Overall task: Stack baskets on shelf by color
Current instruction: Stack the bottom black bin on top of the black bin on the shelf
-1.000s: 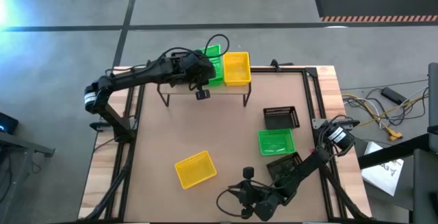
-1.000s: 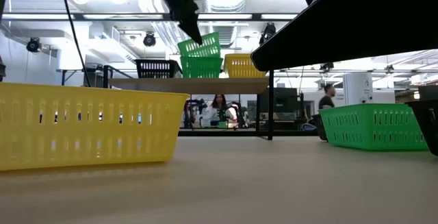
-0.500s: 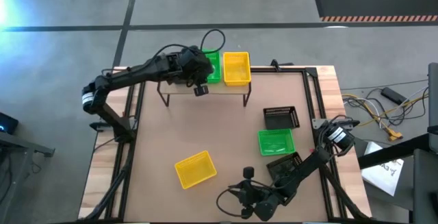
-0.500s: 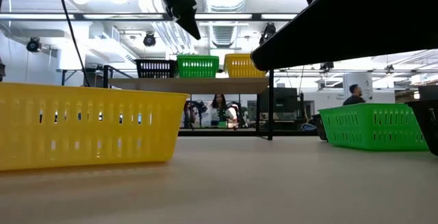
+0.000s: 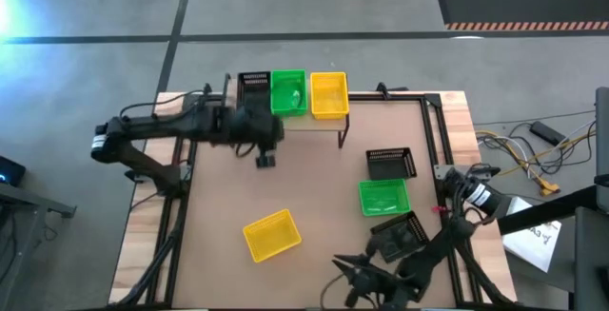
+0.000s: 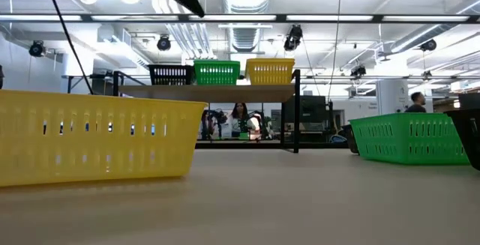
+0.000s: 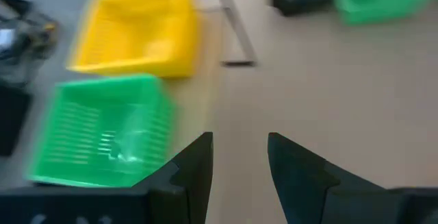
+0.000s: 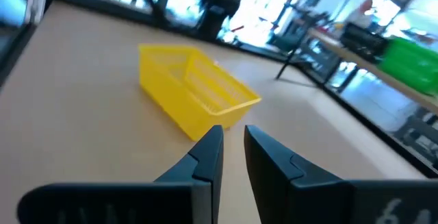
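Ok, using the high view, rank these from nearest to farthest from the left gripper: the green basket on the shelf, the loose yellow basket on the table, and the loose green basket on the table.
Measured from the left gripper:
1. Green basket on the shelf, just beyond the gripper, toward the table's far edge.
2. Loose yellow basket, toward the near edge of the table.
3. Loose green basket, across on the right arm's side.

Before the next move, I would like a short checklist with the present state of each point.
1. Left gripper open and empty: ok.
2. Green basket sits flat on the shelf, between black and yellow: ok.
3. Left gripper clear of the shelf: ok.
4. Yellow basket on the table unobstructed, in front of the right gripper: ok.
5. Right gripper empty: ok.
6. All baskets shelved: not ok.
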`<state>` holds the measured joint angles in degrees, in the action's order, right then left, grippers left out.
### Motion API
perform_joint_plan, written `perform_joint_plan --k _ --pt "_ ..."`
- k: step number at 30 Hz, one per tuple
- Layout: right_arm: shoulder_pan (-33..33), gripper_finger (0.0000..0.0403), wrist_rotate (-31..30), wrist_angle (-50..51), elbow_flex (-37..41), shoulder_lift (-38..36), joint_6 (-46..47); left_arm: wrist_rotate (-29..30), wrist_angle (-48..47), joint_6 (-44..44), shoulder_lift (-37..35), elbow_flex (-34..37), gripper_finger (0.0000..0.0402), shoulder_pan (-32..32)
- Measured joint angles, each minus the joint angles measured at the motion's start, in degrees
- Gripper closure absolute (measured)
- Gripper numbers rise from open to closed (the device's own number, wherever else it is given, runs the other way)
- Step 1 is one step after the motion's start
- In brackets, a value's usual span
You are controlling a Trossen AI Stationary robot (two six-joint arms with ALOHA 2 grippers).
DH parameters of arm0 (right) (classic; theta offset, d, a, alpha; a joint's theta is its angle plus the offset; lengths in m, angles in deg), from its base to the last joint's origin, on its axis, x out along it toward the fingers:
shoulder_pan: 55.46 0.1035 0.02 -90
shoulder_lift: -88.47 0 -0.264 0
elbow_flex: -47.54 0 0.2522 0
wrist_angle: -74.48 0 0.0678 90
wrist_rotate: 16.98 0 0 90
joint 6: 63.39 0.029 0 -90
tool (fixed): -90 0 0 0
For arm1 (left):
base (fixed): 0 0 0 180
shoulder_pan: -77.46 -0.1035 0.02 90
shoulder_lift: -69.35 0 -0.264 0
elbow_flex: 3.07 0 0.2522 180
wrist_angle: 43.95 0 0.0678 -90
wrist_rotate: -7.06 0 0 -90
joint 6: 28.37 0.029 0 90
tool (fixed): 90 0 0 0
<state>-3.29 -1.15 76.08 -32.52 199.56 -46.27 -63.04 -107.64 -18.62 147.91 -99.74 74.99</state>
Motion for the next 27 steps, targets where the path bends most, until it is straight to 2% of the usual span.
perform_joint_plan --k 6,12,16,19,24,27 --pt "6.2 0.0349 -8.1 0.2 0.0 -2.9 4.9 2.9 6.1 -10.8 -4.3 13.3 0.0277 13.6" --pt "11.0 0.0349 -8.2 0.1 0.0 -8.6 7.1 7.7 18.0 -21.4 -6.1 25.7 0.0277 26.1" --pt "13.1 0.0349 -6.3 2.3 0.0 -11.9 10.7 10.6 22.5 -28.4 -6.0 30.8 0.0277 32.0" --pt "13.6 0.0349 -0.5 11.7 0.0 -14.4 21.7 12.4 25.3 -32.0 -5.2 33.6 0.0277 35.4" --pt "11.7 0.0349 13.9 41.8 0.0 -16.6 57.8 13.7 31.0 -33.4 -3.5 36.0 0.0277 38.5" --pt "10.2 0.0349 20.5 57.1 0.0 -17.2 73.9 14.9 35.1 -33.2 -2.8 37.0 0.0277 38.7"
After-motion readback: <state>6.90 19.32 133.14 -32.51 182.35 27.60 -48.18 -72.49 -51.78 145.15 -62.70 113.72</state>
